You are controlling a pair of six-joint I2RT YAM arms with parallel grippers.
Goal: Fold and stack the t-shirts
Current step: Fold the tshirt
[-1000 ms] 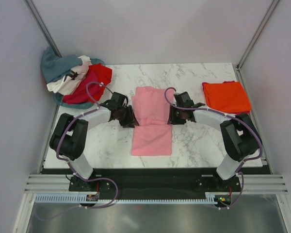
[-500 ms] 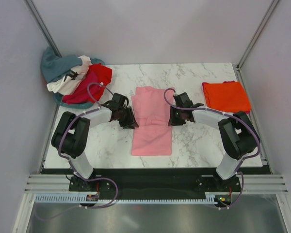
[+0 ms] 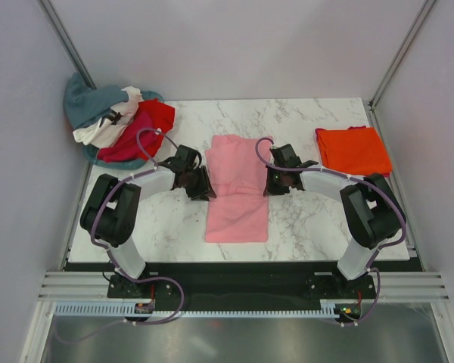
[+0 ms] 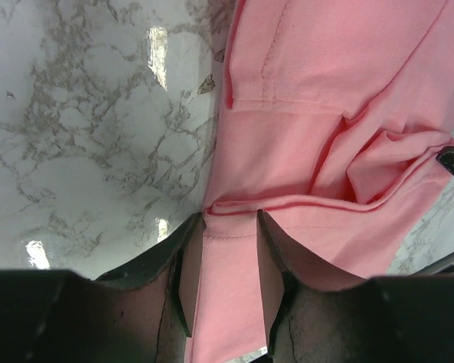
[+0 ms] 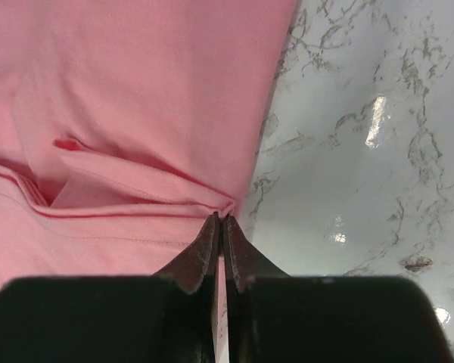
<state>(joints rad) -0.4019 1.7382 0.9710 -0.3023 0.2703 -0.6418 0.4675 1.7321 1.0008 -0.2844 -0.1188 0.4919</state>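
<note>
A light pink t-shirt [image 3: 238,189] lies part-folded at the middle of the marble table; it also shows in the left wrist view [image 4: 325,98] and the right wrist view [image 5: 136,91]. My left gripper [image 3: 204,189] is at its left edge. In the left wrist view the gripper [image 4: 229,219] is open, its jaws apart astride the folded hem. My right gripper [image 3: 268,184] is at the shirt's right edge. In the right wrist view it [image 5: 222,218] is shut, pinching the fold. A folded bright orange t-shirt [image 3: 353,150] lies at the back right.
A heap of unfolded shirts sits at the back left corner: teal-grey [image 3: 87,98], white [image 3: 98,130] and red [image 3: 147,121]. Bare marble table [image 3: 310,219] shows on both sides of the pink shirt. Grey walls enclose the table.
Both grippers have stayed almost still at the pink shirt's edges. The shirt itself lies much as before.
</note>
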